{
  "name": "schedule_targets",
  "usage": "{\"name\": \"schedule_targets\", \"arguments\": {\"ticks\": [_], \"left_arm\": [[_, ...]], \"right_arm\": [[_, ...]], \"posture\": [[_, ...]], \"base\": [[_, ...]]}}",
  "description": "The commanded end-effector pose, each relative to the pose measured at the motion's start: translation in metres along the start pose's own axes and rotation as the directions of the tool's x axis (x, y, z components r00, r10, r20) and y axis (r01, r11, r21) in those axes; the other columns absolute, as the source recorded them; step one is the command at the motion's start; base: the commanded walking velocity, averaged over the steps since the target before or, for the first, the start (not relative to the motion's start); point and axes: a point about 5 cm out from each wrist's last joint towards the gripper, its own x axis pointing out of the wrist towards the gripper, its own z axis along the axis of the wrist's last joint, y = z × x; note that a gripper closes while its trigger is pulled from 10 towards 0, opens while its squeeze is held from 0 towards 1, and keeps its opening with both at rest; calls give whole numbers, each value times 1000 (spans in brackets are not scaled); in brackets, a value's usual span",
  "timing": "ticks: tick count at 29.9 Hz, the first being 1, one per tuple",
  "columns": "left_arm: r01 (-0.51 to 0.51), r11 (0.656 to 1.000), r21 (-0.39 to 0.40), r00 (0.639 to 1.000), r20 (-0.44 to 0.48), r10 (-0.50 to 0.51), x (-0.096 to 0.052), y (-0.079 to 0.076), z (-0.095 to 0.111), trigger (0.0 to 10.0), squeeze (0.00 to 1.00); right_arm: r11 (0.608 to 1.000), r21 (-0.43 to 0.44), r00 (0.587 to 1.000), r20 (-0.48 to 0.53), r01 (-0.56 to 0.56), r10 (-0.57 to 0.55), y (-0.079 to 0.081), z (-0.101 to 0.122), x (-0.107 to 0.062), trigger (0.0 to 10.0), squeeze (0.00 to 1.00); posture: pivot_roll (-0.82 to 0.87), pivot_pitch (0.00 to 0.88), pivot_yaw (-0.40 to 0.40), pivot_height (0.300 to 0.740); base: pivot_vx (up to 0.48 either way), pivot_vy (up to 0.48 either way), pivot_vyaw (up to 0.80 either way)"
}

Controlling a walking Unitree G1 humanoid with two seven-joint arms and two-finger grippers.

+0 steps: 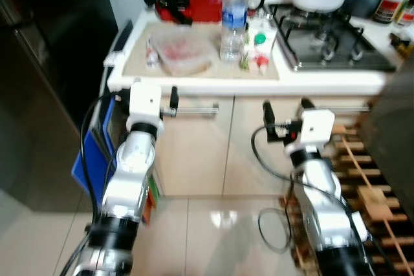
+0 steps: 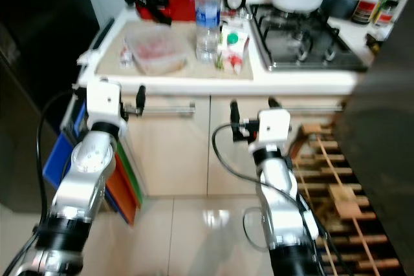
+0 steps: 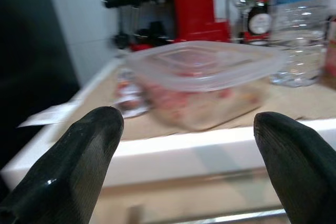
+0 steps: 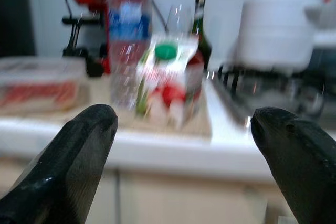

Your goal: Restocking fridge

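Both arms are raised in front of the desk (image 1: 194, 84), short of its white front edge and at about its height, so the step in hand looks like the approach to a first pick for the fridge. The left gripper (image 3: 189, 145) has its fingers spread wide, and straight ahead of it, past the edge, sits the clear lidded food container (image 3: 202, 80) with reddish contents; a small packet (image 1: 151, 53) lies just beside the container on its outer side. The right gripper (image 4: 184, 145) is likewise wide apart, facing the juice carton (image 4: 168, 80) with the green cap, with the water bottle (image 4: 126, 35) touching or nearly touching the carton toward the left gripper's side. To do this well, I would lift each gripper clear of the desk edge before reaching, since both sit roughly level with it. The container is wide and shallow, so the left fingers would do best to straddle its short side, low on the wall under the lid rim. For the carton, come in squarely and avoid nudging the bottle, which could tip. The stove (image 1: 336, 46) lies beyond the right gripper, on its outer side.
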Motion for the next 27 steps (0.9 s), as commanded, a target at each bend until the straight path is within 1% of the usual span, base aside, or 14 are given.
{"name": "schedule_targets", "arguments": {"ticks": [1,3,5,8,9,10,11,15,19,22,24,25,27], "left_arm": [[31,999,-14,999,15,-30,3,-5,6,10000,0],[31,999,-19,999,12,-30,3,-5,6,10000,0],[35,998,-46,999,6,-35,3,-5,5,10000,0],[56,997,-50,998,13,-55,2,-9,5,10000,0],[59,997,-51,998,13,-58,2,-9,5,10000,0],[59,997,-51,998,13,-58,2,-9,5,10000,0],[68,997,-49,998,17,-67,2,-12,6,10000,0],[73,997,-36,997,21,-72,3,-14,7,10000,0],[100,994,-45,994,37,-98,7,-20,11,10000,0],[119,992,-46,991,63,-116,8,-22,17,10000,0],[123,991,-42,990,74,-120,7,-22,19,10000,0],[132,991,-33,987,97,-128,6,-22,24,10000,0],[133,991,-22,986,102,-130,5,-21,25,10000,0]], "right_arm": [[1000,1,999,36,-20,20,-1,12,7,10000,0],[1000,5,998,47,-30,30,0,16,9,10000,0],[997,15,992,106,-74,72,7,33,17,10000,0],[988,31,969,198,-154,145,17,63,24,10000,0],[985,35,964,216,-168,157,19,70,24,10000,0],[985,35,964,216,-168,157,19,70,24,10000,0],[984,44,959,236,-171,156,20,77,26,10000,0],[986,43,962,229,-161,147,19,75,29,10000,0],[995,38,984,157,-96,89,10,52,41,10000,0],[998,29,991,123,-60,56,7,43,50,10000,0],[998,29,992,116,-49,46,7,41,52,10000,0],[999,27,993,114,-46,42,8,42,57,10000,0],[998,24,992,119,-50,47,10,43,59,10000,0]], "posture": [[25,0,33,740],[25,0,33,740],[25,3,32,740],[25,5,33,740],[24,5,32,740],[24,5,32,740],[22,6,34,740],[21,6,36,740],[21,10,41,740],[30,21,47,740],[35,26,48,740],[52,37,47,740],[55,40,47,740]], "base": [[480,0,0],[480,0,0],[180,0,0],[0,0,0],[0,0,0],[0,0,0],[0,0,0],[0,0,0],[0,0,0],[0,0,0],[0,0,0],[326,0,0],[296,0,0]]}}
